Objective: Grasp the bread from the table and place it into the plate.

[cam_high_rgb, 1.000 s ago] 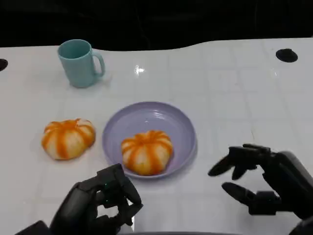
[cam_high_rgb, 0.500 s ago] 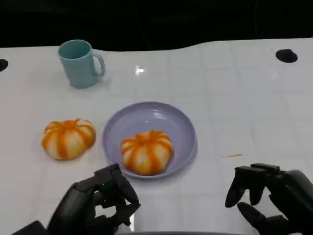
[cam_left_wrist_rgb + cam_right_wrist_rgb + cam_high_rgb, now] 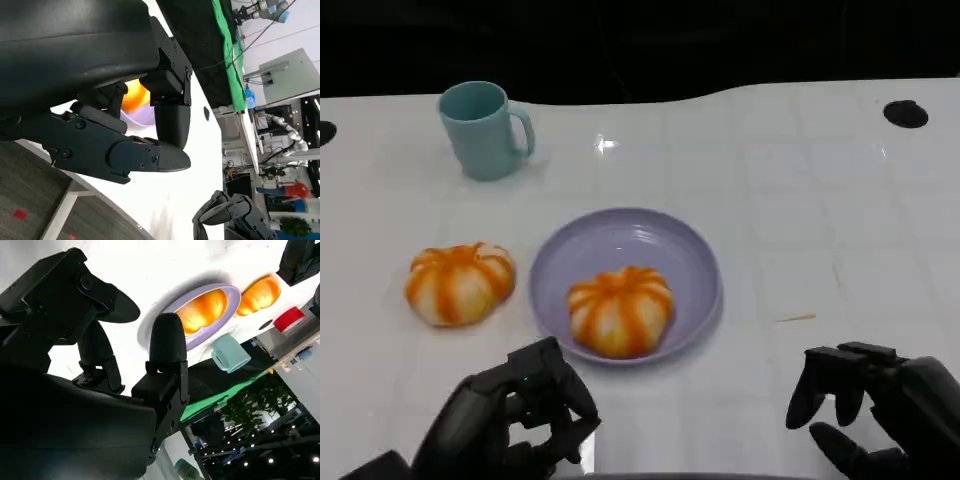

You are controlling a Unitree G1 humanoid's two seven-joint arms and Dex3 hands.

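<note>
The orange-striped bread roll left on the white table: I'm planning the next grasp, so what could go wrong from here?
1. The purple plate already holds an orange-striped bread roll; a second could ride up on it or roll off.
2. The orange-striped bread roll on the table lies close to the plate's rim, so the left hand might nudge the plate.

The worktop is white, smooth and shiny, with a bright glint at the upper middle. The purple plate looks like smooth plastic with a soft shine. The teal mug looks matt. Both buns, one on the plate and one at left, look soft and slightly glossy. The left hand and the right hand are black, smooth, hard plastic.
</note>
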